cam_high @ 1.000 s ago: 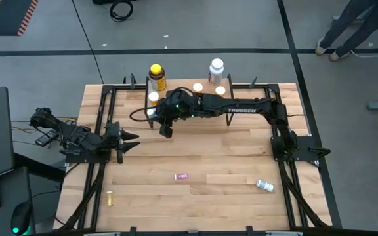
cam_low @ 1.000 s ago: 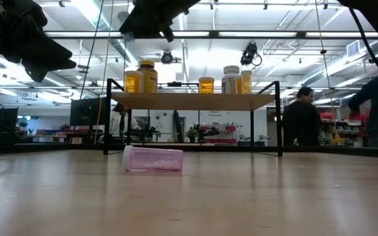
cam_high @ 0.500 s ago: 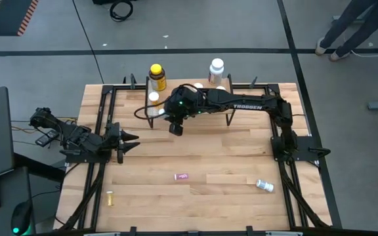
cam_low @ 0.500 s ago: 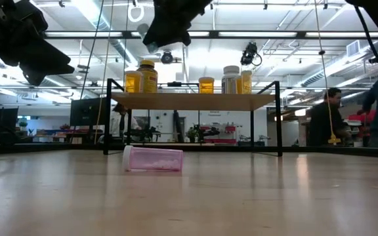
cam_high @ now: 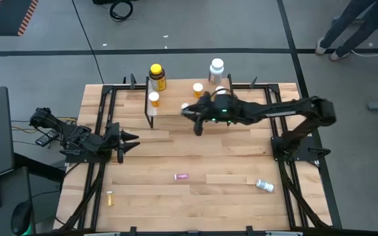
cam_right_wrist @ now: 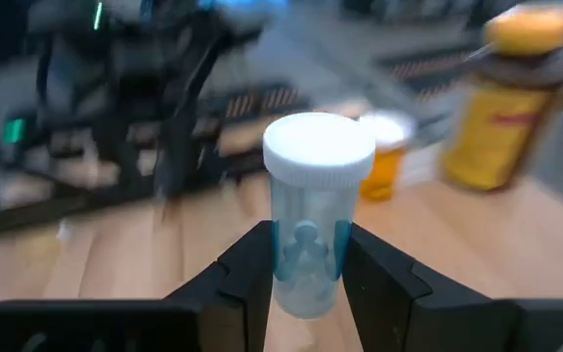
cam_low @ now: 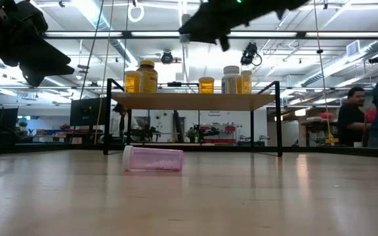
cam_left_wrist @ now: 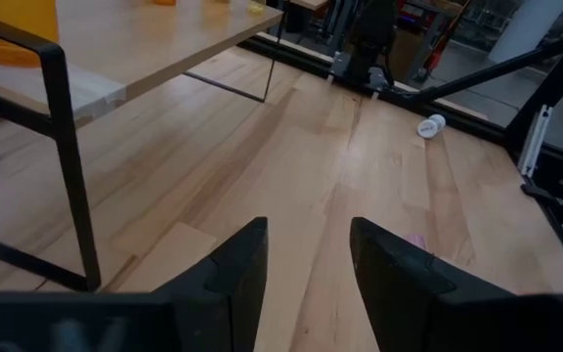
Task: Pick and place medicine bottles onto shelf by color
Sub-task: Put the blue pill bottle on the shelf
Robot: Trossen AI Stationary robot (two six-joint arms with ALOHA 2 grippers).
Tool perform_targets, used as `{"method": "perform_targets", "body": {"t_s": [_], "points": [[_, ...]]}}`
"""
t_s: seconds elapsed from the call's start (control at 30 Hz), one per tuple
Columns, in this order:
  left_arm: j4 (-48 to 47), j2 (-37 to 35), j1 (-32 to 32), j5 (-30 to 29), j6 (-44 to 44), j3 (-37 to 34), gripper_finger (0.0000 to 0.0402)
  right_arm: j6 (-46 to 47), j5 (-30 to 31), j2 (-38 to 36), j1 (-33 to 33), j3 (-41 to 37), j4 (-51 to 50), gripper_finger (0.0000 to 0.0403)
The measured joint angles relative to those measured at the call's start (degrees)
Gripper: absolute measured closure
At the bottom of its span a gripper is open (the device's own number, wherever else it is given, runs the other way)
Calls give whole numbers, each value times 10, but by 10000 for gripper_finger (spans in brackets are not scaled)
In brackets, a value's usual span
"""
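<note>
- Shelf (cam_high: 169,108): low rack, light wooden plank top on thin black metal legs, standing at the far side of the wooden tabletop (cam_high: 228,154). All positions below are given relative to it.
- Right arm reaches over the shelf's middle. Right gripper (cam_right_wrist: 303,256) is clamped on a clear teal-tinted vial with a white cap (cam_right_wrist: 311,200), held upright between the two dark fingers; in the high view the vial (cam_high: 184,106) sits above the plank, between the shelf's two bottle groups.
- Left arm waits off the shelf's left end, nearer the table's left edge. Left gripper (cam_left_wrist: 306,259) has its fingers spread apart with nothing between them.
- Big yellow bottle with a yellow cap (cam_high: 156,76): upright at the shelf's left far corner.
- Big white bottle with a white cap (cam_high: 216,68): upright on the shelf's right part, far edge.
- Orange white-capped vials: one (cam_high: 153,98) on the shelf's left end, just in front of the yellow bottle; two (cam_high: 197,88) near the white bottle.
- White vial (cam_high: 264,185): lying on the tabletop, well in front of the shelf's right end.
- Pink vial (cam_high: 182,176): lying on its side on the tabletop, well in front of the shelf's middle.
- Tiny yellow vial (cam_high: 109,197): on the tabletop, far in front of the shelf's left end, near the table's near-left corner.
</note>
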Motion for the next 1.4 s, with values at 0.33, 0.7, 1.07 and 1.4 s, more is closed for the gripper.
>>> {"method": "perform_targets", "body": {"t_s": [0.33,0.7,1.07,1.4], "points": [[1,0,0,-23,17,0,250,18,63,-49,-12,-164,169,280],[1,0,0,-49,23,0,247,-22,170,15,-11,-161,235,279],[1,0,0,-50,21,0,246,-43,226,26,-11,-163,258,279],[1,0,0,-50,20,0,249,-42,226,22,4,-163,249,279]]}}
